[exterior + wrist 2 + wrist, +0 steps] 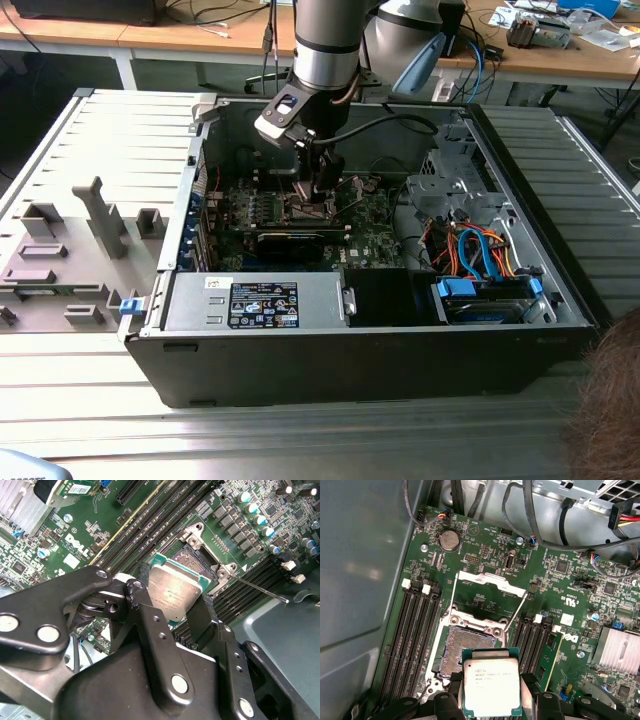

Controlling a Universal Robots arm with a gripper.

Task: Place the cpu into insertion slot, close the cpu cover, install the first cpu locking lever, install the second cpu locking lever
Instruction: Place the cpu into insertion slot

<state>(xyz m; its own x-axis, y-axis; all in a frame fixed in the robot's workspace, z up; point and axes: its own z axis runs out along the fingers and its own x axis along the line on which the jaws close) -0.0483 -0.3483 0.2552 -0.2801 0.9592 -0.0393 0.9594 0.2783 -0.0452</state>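
My gripper (318,190) reaches down into the open computer case and is shut on the cpu (491,685), a flat silver-topped square chip held by its edges between two black fingers (145,607). The cpu (175,592) hangs just above the board, beside and partly over one edge of the insertion slot (466,647). That slot (197,560) lies bare, its dark contact field showing. The cpu cover (487,578) is swung up and back behind the slot. Two thin wire levers (516,612) stand raised on either side.
Black memory slots (415,630) flank the socket on both sides. A finned heat sink (620,650) and cable bundles (560,510) sit nearby. The case wall (360,555) is close. A labelled power supply (262,303) and drive bay (480,290) fill the front. A person's hair (610,400) shows.
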